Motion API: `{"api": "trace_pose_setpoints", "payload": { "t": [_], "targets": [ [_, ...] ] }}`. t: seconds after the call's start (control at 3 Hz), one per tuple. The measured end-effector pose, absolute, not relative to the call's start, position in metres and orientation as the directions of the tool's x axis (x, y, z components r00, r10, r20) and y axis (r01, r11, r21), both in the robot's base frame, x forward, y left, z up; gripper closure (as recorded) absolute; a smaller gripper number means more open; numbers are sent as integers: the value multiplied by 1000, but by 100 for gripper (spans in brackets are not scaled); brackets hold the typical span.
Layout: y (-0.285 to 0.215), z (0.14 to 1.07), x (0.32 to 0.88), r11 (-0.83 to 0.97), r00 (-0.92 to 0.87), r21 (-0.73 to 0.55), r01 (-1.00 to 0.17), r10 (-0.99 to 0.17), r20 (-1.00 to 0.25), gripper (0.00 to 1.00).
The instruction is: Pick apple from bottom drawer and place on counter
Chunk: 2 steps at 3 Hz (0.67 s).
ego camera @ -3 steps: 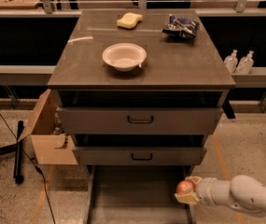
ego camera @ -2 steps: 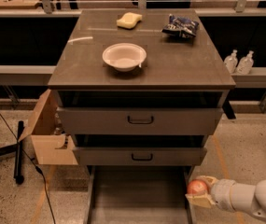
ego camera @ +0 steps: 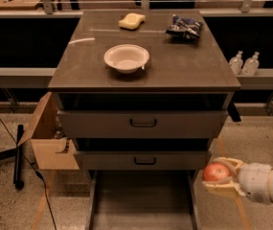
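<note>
Our fingers (ego camera: pixel 221 189) are pinching the apple (ego camera: pixel 216 172), one above it and one below, and the fruit sits snug between them. The gripper (ego camera: pixel 211 176) hangs low at the near right of the scene, just right of the open drawer (ego camera: pixel 143 201) and outside its right wall, with the pale wrist running off the right edge. The apple is therefore clear of the drawer, whose grey floor lies bare, but it is well below the bench (ego camera: pixel 184 68) and apart from it. We judge the pick is done and the carry is the step in hand. The next move calls for a rise past the two closed drawer fronts (ego camera: pixel 174 124) and above the bench edge, then a reach leftward and toward the far side over the top. On the bench a white bowl (ego camera: pixel 126 58) stands left of the middle, a sponge (ego camera: pixel 131 20) lies at the far side, and a dark bag (ego camera: pixel 185 27) lies far right. The near right part of the top is bare, and we would set the apple there, lowering until it touches before parting the fingers, since a round fruit may roll toward the edge. We should keep the arm off the bench corner on the way up.
</note>
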<state>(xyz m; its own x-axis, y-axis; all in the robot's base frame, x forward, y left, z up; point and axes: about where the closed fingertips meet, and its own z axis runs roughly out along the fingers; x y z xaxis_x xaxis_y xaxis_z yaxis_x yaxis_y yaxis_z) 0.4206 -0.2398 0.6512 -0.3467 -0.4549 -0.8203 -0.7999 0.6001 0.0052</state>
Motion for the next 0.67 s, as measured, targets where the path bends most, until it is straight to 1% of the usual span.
{"api": "trace_pose_setpoints", "payload": {
  "t": [0.33,0.67],
  "targets": [
    [-229,749,415,549,-209,-116,-828,-494,-844,100],
    [-228,748,415,550,-211,-114,-827,-493,-844,100]
  ]
}}
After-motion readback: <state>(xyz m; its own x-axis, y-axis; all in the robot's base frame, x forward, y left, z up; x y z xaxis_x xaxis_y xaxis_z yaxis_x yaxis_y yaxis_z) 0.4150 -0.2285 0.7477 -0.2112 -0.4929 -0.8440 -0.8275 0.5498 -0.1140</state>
